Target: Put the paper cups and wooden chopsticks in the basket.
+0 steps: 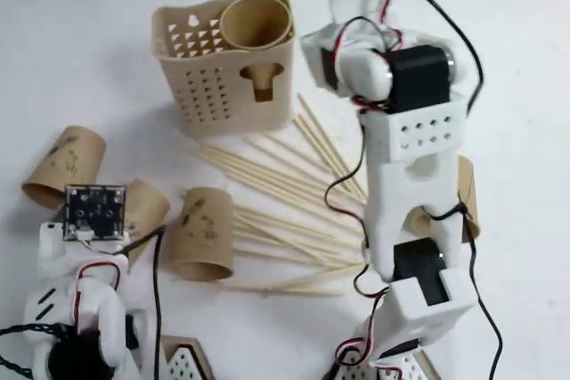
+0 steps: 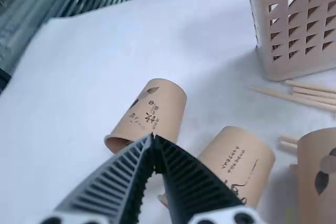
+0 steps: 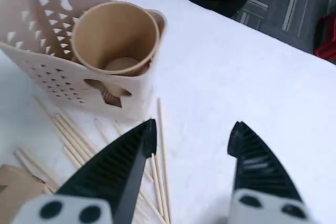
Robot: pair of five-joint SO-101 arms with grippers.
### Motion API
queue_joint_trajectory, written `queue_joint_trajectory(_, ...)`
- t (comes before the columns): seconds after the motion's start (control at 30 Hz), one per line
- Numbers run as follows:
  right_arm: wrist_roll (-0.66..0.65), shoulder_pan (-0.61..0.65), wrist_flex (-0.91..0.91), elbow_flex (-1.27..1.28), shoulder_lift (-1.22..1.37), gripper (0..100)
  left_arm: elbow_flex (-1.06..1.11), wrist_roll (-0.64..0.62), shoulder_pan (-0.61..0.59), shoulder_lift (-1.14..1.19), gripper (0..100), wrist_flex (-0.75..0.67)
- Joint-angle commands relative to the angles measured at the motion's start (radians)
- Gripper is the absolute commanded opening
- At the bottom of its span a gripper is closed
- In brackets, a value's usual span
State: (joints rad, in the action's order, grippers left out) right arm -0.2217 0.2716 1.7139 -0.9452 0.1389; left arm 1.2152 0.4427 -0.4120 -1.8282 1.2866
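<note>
Your left gripper [image 2: 153, 139] has its fingers pressed together with nothing between them. It hangs just above the left cup [image 2: 152, 113] and the middle cup [image 2: 236, 162], both lying on their sides on the bench [image 1: 89, 60]. Your right gripper [image 3: 195, 127] has its fingers spread wide and empty, and it sits over the chopsticks [image 3: 163, 145] close to the basket [image 3: 47, 72].

One upright cup [image 1: 256, 22] is already in the basket. A third cup [image 1: 203, 233] lies on its side against the near ends of the chopsticks. What looks like a fourth cup [image 1: 469, 198] is half hidden behind the right arm. The chopsticks fan out loose across the bench from the foot of the basket, and none are inside it.

Watch these points:
- If you bring the left fingers down shut, they will probably push a cup away instead of taking it. Cups lying on their sides roll easily.
- The paper walls are likely soft, so a hard squeeze may crush a cup.
- The chopsticks are thin, flat on the bench and crossed over each other. The fingers may slide over them, or lift one and scatter the rest.
- The basket looks light, and a nudge from the right arm could tip it and spill the upright cup.
- The fourth cup sits where the right arm could knock it when it swings.
</note>
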Motion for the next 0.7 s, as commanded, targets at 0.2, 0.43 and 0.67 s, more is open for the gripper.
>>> queue_joint_trajectory(0.2, -0.012, -0.133, 0.005, 0.242, -0.122, 22.6, -0.086, 0.092, -0.007, 0.01, 20, 0.101)
queue_joint_trajectory(0.43, -0.014, -0.127, -0.004, 0.496, -0.292, 22.9, -0.16, 0.069, -0.03, 0.122, 21, 0.144)
queue_joint_trajectory(0.67, -0.014, -0.127, -0.044, 0.671, -0.341, 22.9, -0.422, 0.028, -0.094, 0.581, 21, 0.203)
